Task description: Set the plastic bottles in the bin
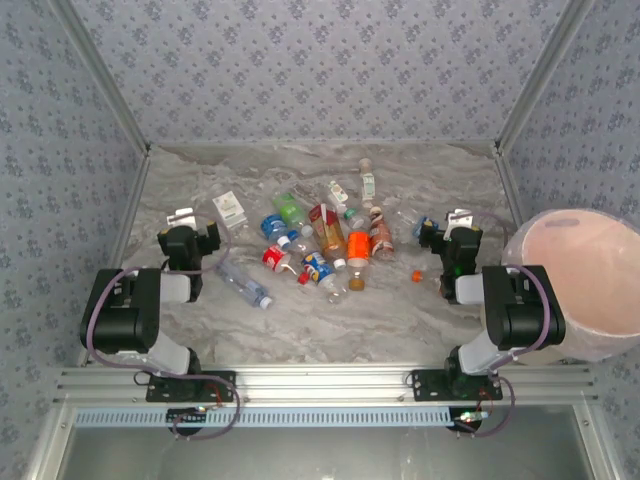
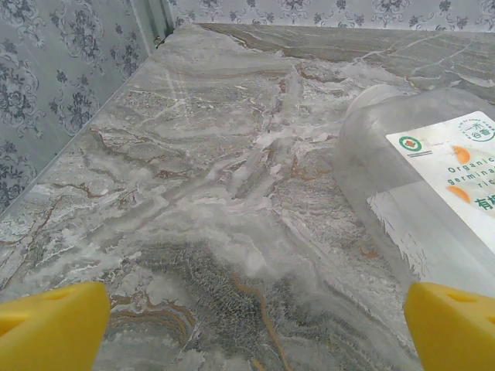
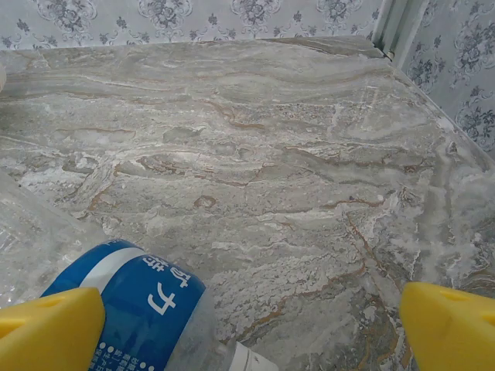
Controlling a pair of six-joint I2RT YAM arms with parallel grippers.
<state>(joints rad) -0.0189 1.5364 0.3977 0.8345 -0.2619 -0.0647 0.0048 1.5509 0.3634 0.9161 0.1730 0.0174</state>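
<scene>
Several plastic bottles [image 1: 320, 240] lie scattered across the middle of the marble table, among them an orange one [image 1: 357, 243] and a green one [image 1: 291, 210]. The pale pink bin [image 1: 585, 285] stands at the right edge. My left gripper [image 1: 183, 222] hovers left of the pile, open and empty [image 2: 251, 332]; a clear bottle with a white label [image 2: 433, 178] lies just ahead on its right. My right gripper [image 1: 457, 224] sits right of the pile, open [image 3: 247, 332], with a blue-labelled bottle [image 3: 131, 309] lying against its left fingertip [image 3: 50, 328], not gripped.
A clear bottle with a blue label [image 1: 245, 283] lies close by the left arm. A clear bottle with an orange cap [image 1: 416, 275] rests near the right arm. Patterned walls with metal posts [image 1: 520, 100] close in the table on three sides.
</scene>
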